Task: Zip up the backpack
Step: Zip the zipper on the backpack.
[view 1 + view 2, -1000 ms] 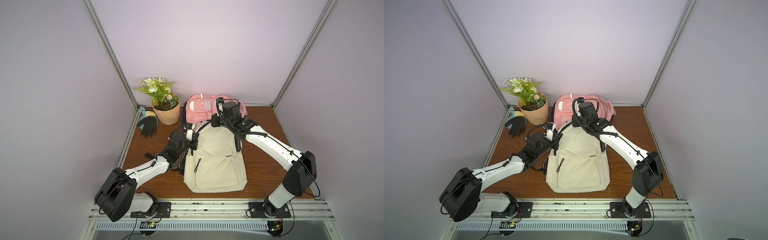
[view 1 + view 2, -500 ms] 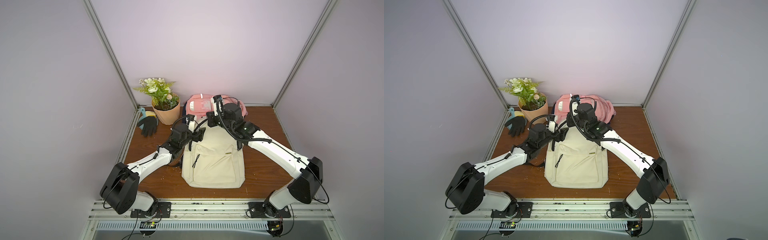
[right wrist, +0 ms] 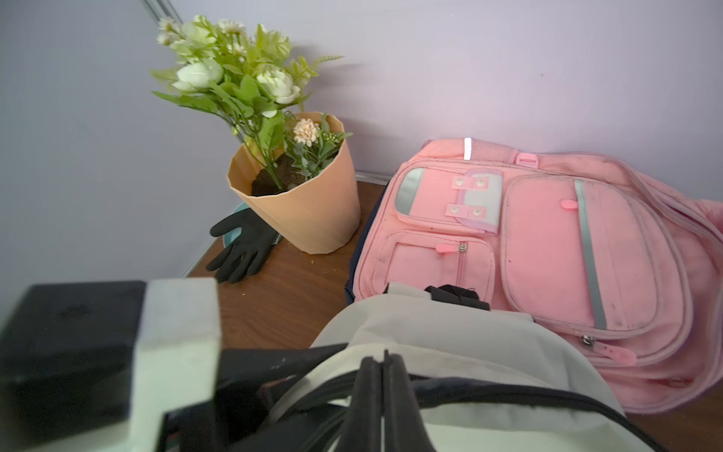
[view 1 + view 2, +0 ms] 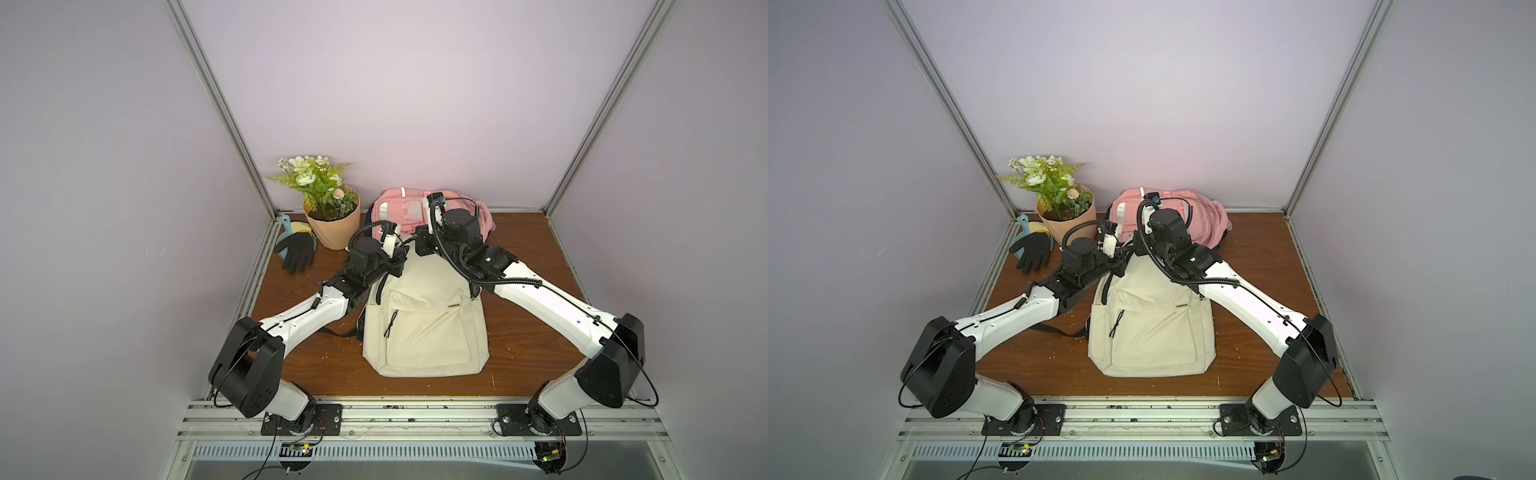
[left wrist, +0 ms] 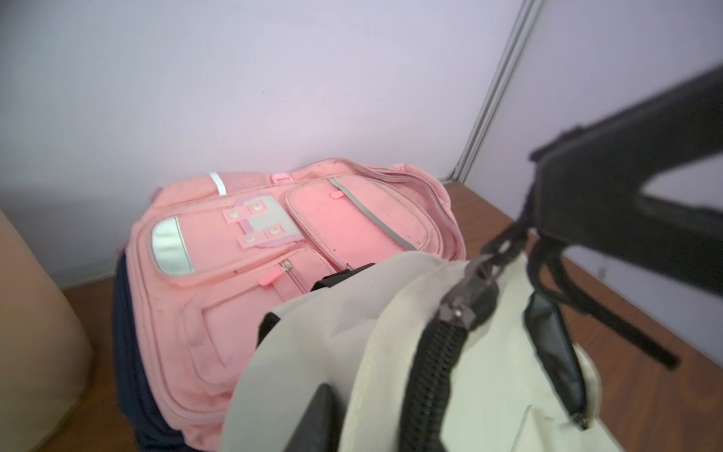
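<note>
— Where's the bag?
— Cream backpack (image 4: 424,332) in the middle of the desk (image 4: 540,257); pink backpack (image 4: 399,208) just behind, flowerpot (image 4: 332,228) and glove (image 4: 297,257) in the far-left corner. Right gripper (image 3: 385,360), arm (image 4: 540,299) stretched to the bag's top, is pinched on the zipper pull (image 5: 497,254); left gripper (image 4: 397,269) alongside, grip I can't tell.

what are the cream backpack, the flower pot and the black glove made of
Cream backpack: matte woven fabric, it creases softly; likely canvas or nylon.
Flower pot: matte tan, faceted flat panels; paper or thin plastic, can't tell.
Black glove: matte, rubbery-looking coating, probably over knit.
</note>
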`<act>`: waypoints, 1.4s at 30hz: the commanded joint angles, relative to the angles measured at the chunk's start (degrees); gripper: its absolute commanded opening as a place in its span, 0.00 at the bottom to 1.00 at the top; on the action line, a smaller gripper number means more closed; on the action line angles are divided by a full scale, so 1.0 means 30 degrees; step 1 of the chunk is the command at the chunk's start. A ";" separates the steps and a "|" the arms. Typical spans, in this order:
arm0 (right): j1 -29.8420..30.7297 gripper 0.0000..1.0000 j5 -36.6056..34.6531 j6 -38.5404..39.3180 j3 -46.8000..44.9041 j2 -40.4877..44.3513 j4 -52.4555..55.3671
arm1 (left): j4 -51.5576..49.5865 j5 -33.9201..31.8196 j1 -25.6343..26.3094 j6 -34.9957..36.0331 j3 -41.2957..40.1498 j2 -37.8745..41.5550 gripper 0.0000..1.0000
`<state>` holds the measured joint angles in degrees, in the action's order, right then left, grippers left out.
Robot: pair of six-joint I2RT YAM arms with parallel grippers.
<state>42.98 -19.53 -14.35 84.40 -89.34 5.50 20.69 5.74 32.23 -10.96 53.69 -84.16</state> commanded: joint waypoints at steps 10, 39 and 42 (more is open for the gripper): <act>-0.2786 0.00 -0.2581 -0.1590 -0.1258 0.1347 -0.0558 | 0.0867 -0.0792 -0.0254 -0.0883 -0.2362 0.2778 0.00; -0.0222 0.00 0.0736 0.1062 0.0257 0.1228 -0.1287 | 0.0334 0.0132 -0.0411 -0.0954 -0.2133 0.1853 0.31; 0.0385 0.00 0.2124 0.0667 0.0920 0.0790 -0.1357 | 0.0053 0.0271 -0.0420 -0.0776 -0.1511 0.1661 0.44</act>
<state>42.81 -13.98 -13.85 82.61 -87.50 6.83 22.48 6.76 31.77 -13.43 46.85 -78.41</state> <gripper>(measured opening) 0.050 0.416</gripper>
